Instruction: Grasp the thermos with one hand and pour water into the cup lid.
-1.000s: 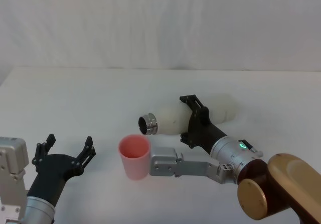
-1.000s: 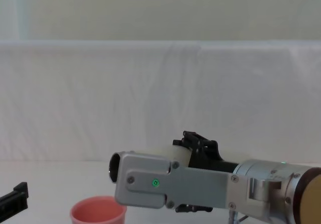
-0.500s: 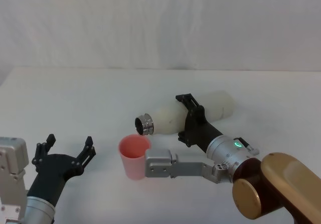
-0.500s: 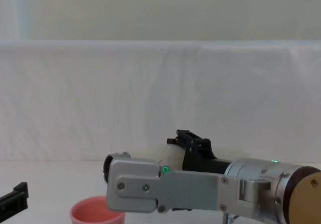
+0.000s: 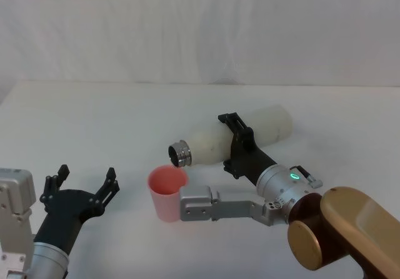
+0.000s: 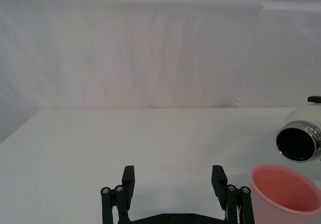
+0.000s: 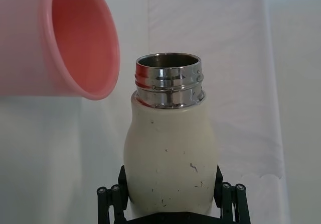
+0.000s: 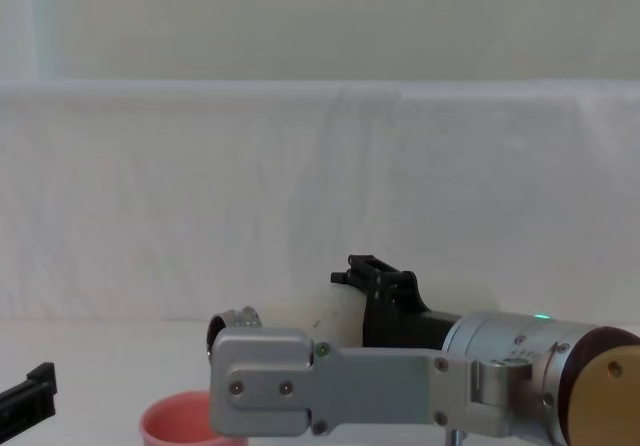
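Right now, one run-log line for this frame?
right gripper: shut on thermos, tipped, neck over cup lid | left gripper: open, idle | water: none visible

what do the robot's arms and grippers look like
Both grippers, left and right, are black with slim, ridged fingers. The right arm has a silver cylindrical wrist with a green light, a grey boxy camera bracket with screws, and a glossy tan and dark brown joint. The left wrist is silver-grey.
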`<action>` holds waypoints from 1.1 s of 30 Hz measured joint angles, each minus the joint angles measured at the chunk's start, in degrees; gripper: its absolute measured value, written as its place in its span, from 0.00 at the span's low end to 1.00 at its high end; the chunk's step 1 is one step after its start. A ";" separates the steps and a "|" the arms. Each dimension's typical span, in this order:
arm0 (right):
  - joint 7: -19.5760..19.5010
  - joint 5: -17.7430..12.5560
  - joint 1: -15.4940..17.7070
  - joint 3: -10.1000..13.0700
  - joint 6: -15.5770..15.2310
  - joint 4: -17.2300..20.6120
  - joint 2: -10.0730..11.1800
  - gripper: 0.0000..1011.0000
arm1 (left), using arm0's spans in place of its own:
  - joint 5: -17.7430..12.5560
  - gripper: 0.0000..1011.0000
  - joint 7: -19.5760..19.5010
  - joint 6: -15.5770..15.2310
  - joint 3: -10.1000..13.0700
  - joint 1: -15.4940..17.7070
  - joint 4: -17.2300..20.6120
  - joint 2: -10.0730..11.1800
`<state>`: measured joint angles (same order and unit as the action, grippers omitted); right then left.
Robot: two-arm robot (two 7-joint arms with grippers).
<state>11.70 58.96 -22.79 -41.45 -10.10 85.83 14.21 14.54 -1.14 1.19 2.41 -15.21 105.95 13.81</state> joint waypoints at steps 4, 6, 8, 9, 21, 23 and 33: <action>0.05 0.31 -0.09 -0.07 -0.07 -0.16 0.04 0.95 | 0.00 0.99 0.00 0.00 0.00 0.00 0.00 0.00; 0.06 0.42 -0.12 -0.09 -0.10 -0.27 0.05 0.95 | 0.00 0.99 0.00 0.00 0.00 0.00 0.00 0.00; 0.14 0.55 -0.16 -0.11 -0.14 -0.28 0.07 0.95 | 0.00 0.99 0.00 0.00 0.00 0.00 0.00 0.00; 0.14 0.58 -0.17 -0.12 -0.15 -0.28 0.09 0.95 | 0.00 0.99 0.00 0.00 0.00 0.00 0.00 0.00; 0.32 0.76 -0.46 -0.10 -0.20 -0.42 0.03 0.95 | 0.00 0.99 0.00 0.00 0.00 0.00 0.00 0.00; 0.32 0.76 -0.48 -0.08 -0.20 -0.44 0.00 0.95 | 0.00 0.99 0.00 0.00 0.00 0.00 0.00 0.00; 0.32 0.76 -0.59 0.02 -0.22 -0.56 -0.04 0.95 | 0.00 0.99 0.00 0.00 0.00 0.00 0.00 0.00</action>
<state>12.01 59.71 -23.38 -41.42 -10.32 85.27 14.17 14.54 -1.14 1.19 2.41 -15.21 105.95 13.81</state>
